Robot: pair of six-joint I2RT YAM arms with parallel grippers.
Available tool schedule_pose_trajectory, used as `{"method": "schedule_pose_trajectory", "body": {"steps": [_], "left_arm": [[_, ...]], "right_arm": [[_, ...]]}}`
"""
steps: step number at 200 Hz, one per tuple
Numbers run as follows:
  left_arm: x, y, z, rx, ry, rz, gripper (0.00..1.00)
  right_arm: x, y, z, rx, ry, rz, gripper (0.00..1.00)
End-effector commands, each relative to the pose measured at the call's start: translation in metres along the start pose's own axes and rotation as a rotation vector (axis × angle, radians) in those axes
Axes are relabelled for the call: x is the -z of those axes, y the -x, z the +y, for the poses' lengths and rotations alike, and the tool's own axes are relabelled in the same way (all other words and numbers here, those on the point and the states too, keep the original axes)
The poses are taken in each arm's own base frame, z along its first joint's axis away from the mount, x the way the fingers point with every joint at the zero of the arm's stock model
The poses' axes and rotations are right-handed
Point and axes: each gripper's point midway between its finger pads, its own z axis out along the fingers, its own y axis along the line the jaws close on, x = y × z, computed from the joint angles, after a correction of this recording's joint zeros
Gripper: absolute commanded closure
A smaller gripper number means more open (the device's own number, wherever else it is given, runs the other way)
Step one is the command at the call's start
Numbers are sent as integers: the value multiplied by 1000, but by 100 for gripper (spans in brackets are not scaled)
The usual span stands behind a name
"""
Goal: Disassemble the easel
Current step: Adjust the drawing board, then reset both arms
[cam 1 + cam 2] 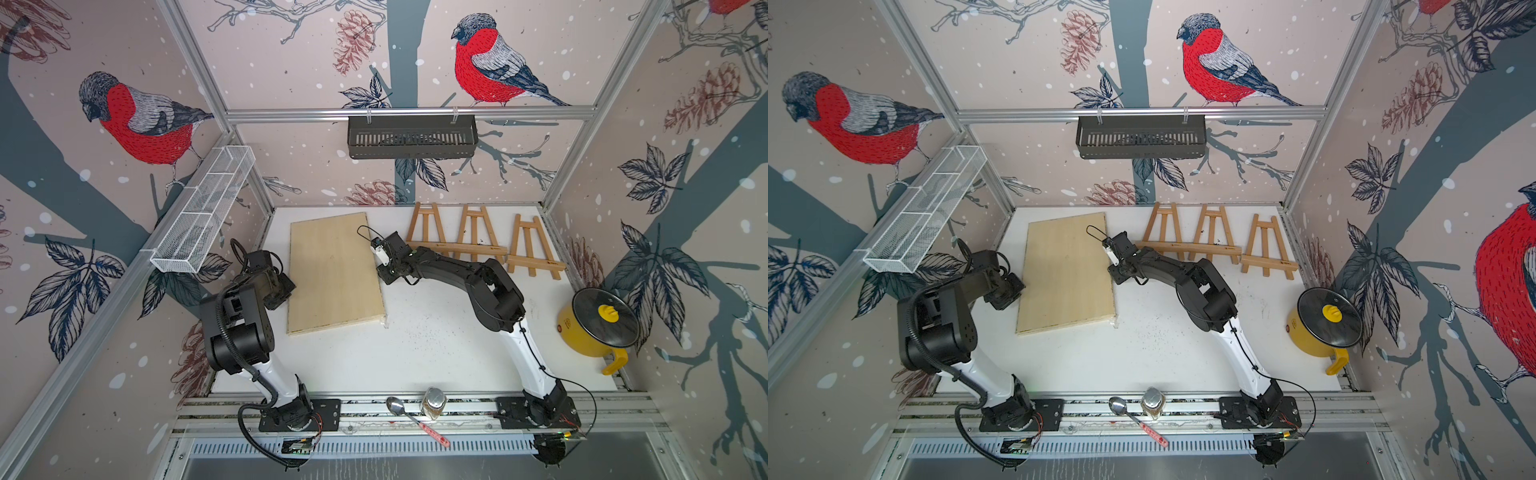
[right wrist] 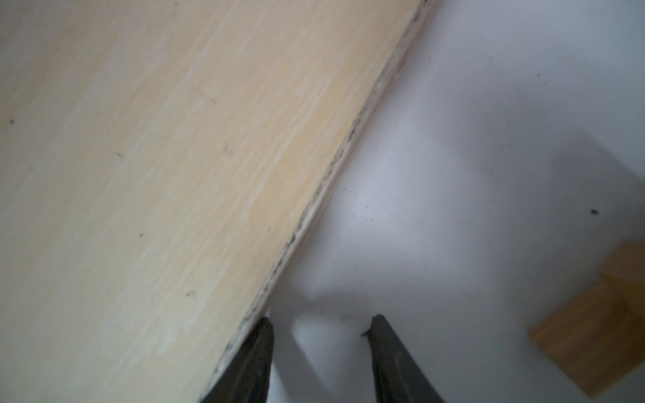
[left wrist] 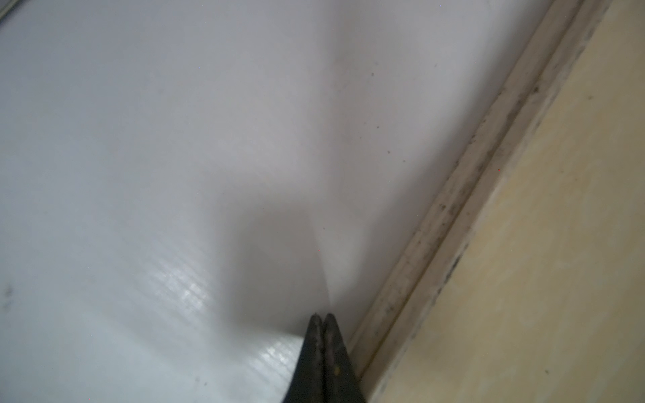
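The step in hand seems to be leaving the plywood board (image 1: 332, 270), which lies flat at centre-left. Lift the right gripper (image 2: 323, 319), jaws apart and empty beside its rough layered edge, straight up. The left gripper (image 3: 323, 315), pressed together and empty, sits by the opposite edge. Three slatted wooden easels (image 1: 473, 232) sit upper right on the glossy white table (image 1: 415, 353)

Place: robot test booth, lab-type enclosure.
Frame: aluminium rails (image 1: 409, 113) on every edge.
Walls: panels (image 1: 291, 70) printed with birds (image 1: 490, 62) and pine cones (image 1: 353, 39).
Floor: white table (image 1: 415, 357).
Fixtures: left arm (image 1: 241, 328) and right arm (image 1: 494, 299) bolted to front rail (image 1: 365, 405); black basket (image 1: 411, 137) and white wire basket (image 1: 203, 212) hung on frame.
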Motion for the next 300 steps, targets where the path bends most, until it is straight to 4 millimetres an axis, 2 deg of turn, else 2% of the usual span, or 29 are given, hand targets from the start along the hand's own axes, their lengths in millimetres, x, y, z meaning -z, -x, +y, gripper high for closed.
{"method": "schedule_pose_trajectory", "body": {"steps": [1, 20, 52, 82, 101, 134, 153, 169, 196, 231, 269, 300], "left_arm": [[0, -11, 1, 17, 2, 52, 100], [0, -9, 1, 14, 12, 51, 100], [7, 4, 1, 3, 34, 18, 100], [21, 15, 0, -19, 47, -28, 100], [39, 25, -9, -48, 25, -92, 100], [74, 33, -42, -157, -39, -201, 98], [101, 37, -67, -214, -126, -275, 89], [121, 34, -91, -265, -237, -320, 86], [156, 22, -127, -394, -331, -406, 84], [181, 0, -158, -506, -382, -474, 84], [202, -15, -166, -545, -423, -587, 84], [216, -20, -162, -533, -459, -679, 83]], "right_arm": [[-4, -19, 12, 0, 56, 64, 53], [0, -20, 12, -1, 55, 59, 53], [4, -20, 1, -45, 52, 40, 51], [16, -15, -14, -93, 53, -1, 48], [28, -8, -19, -103, 54, -40, 48], [55, 9, -9, -75, 127, -137, 45], [72, 17, 2, -58, 181, -191, 43], [89, 25, 6, -55, 205, -241, 43], [121, 31, 1, -75, 210, -325, 42], [174, 27, -32, -176, 175, -460, 42], [221, 2, -78, -275, 37, -554, 41], [255, -31, -107, -325, -131, -597, 39]]}}
